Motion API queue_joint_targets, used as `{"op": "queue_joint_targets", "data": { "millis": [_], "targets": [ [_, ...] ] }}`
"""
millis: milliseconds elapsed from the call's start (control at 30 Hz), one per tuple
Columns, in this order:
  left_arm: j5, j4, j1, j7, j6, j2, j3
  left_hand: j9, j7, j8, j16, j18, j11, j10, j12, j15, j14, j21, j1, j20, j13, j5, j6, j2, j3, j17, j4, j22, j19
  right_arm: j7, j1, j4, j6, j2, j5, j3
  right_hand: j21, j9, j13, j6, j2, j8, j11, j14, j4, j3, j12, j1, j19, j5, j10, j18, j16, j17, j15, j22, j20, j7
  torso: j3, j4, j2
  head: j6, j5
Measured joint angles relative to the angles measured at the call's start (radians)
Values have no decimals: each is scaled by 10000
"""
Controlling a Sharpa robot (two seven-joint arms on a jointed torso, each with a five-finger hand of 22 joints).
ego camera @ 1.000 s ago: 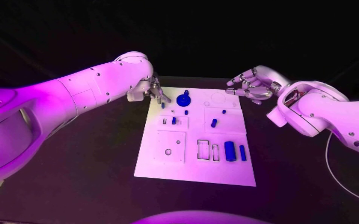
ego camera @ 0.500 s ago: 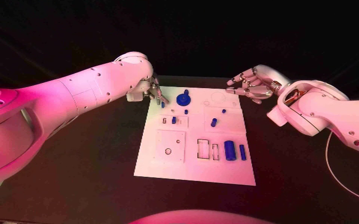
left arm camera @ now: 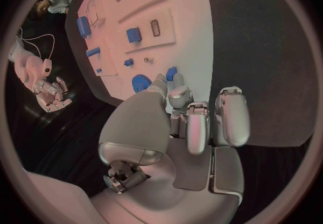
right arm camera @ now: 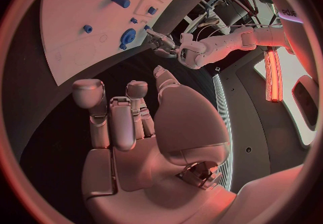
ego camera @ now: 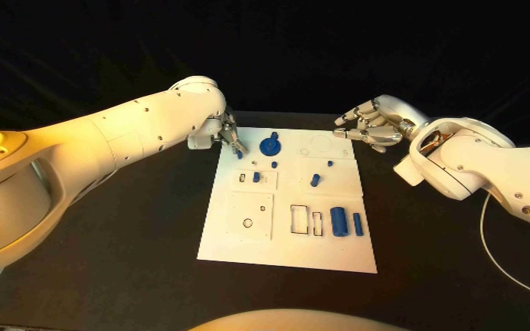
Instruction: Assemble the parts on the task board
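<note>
Your left hand (ego camera: 229, 136) sits at the far left corner of the task board (ego camera: 289, 247), and it holds nothing yet: in the left wrist view its fingertips (left arm camera: 176, 95) are at a small blue peg (left arm camera: 171, 74) that still stands on the board, not yet pinched. In the head view that same peg (ego camera: 241, 155) shows as a blue sliver just below the hand, at the board's left edge.

What matters for you is which way the target lies from that peg. The round blue disc (ego camera: 270, 147) is just beside it, toward the board's middle, and the small sockets and short blue parts (ego camera: 256, 177) lie a little nearer to you along the left column. I cannot tell from here which hole the peg belongs in, so judge that before you lower it; I'd expect a short move inward and toward you, with the peg kept upright.

Your right hand (ego camera: 370, 126) holds nothing, its fingers loosely curled and apart, above the desk (ego camera: 132, 231) just off the board's far right corner. It is well apart from the peg, so the left hand is plainly the nearer one.
</note>
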Motion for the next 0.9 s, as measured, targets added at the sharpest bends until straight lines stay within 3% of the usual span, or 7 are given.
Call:
{"op": "queue_joint_targets", "data": {
  "millis": [367,500,633,833,900],
  "targets": [
    [26,-53,-42,163,46,54,-1,-104,-85,-9,0,-1,-101,-103,-85,-36,-37,0,1005,-36,-101,-51,-99,-35,969,-2,-733,-1,36,-5,0,8,15,-8,0,0,0,0,0,0,0,0,1,0,0,0,0,0,0,0,1,0,0,0,0,0,0,0,0,2,0,-61,-11],
    [30,-57,-38,185,77,53,0,-160,-53,-39,0,-1,-100,-104,-123,-36,-37,0,1145,-36,-136,-83,-131,-147,1397,-2,-879,-1,36,-7,0,16,25,-15,0,0,0,0,1,0,0,0,1,0,0,0,0,0,0,-1,1,0,0,0,0,0,0,0,0,7,-2,-75,-6],
    [35,-66,-36,195,102,53,0,-187,-36,-67,0,-1,-99,-104,-156,-36,-37,0,1241,-36,-192,-42,-148,-241,1589,-3,-804,-1,36,-8,0,23,32,-16,0,0,0,0,1,0,0,0,1,0,0,0,0,0,0,-1,1,0,0,0,0,0,0,0,-1,9,-4,-81,-6],
    [40,-68,-38,202,103,47,-9,-221,-18,-36,0,-1,-98,-105,-208,-36,-36,-1,1293,-36,-269,-41,-165,-447,2128,-3,-342,-2,36,-9,0,30,40,-21,0,0,0,0,1,0,0,40,1,0,29,-29,0,0,0,-1,1,0,0,0,0,1,0,0,-3,9,-6,-82,-9],
    [40,-54,-44,214,78,35,-14,-213,17,102,0,-1,-59,-68,-208,-36,-37,0,970,-36,-300,4,-200,-771,2913,-4,-415,-2,36,-9,0,31,40,-21,0,0,0,0,1,0,0,40,1,0,29,-29,0,0,0,-1,1,0,0,0,0,1,0,0,-2,6,-6,-82,-10]
  ]
}}
